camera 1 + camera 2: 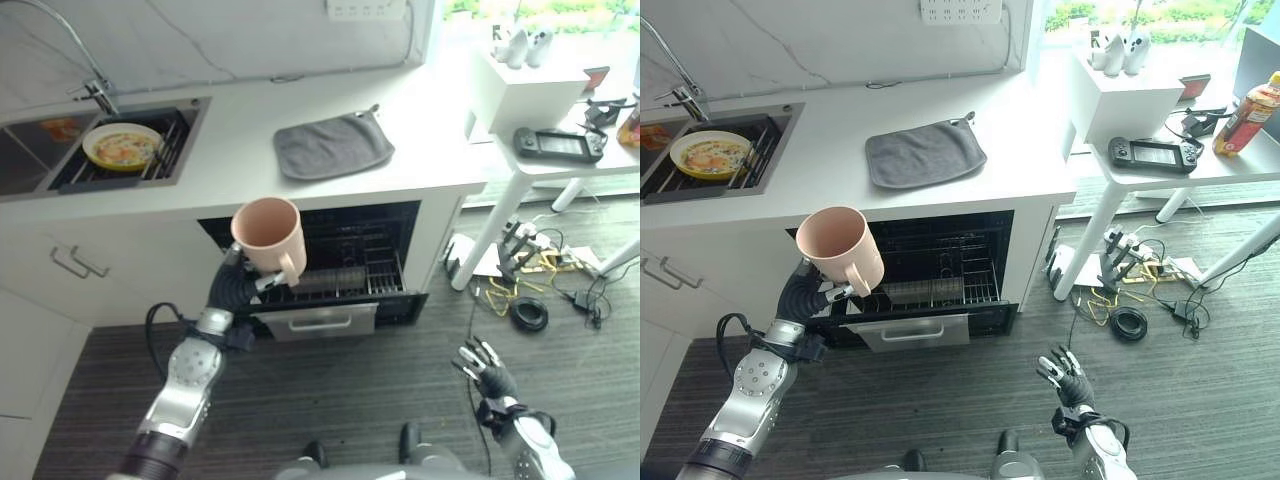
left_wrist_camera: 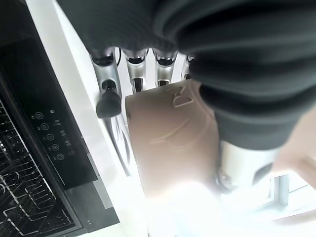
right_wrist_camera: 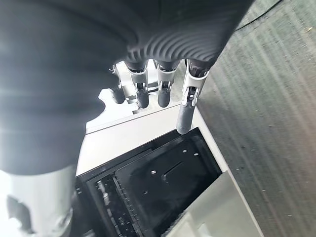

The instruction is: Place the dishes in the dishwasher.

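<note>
Left hand [image 1: 240, 285] grips an upright, pale pink handled mug [image 1: 268, 236].

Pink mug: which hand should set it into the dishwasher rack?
Probably the left hand: it already grips the pink mug right above the open dishwasher rack. The right hand hangs open, low over the floor.

we see a pale pink mug [image 1: 268, 235], a grey cloth [image 1: 333, 146] on the white desk [image 1: 240, 150], a yellow plate [image 1: 122, 146] with orange and green marks, a black dishwasher rack [image 1: 350, 262], and a dark grey streaked floor [image 1: 350, 390].
</note>
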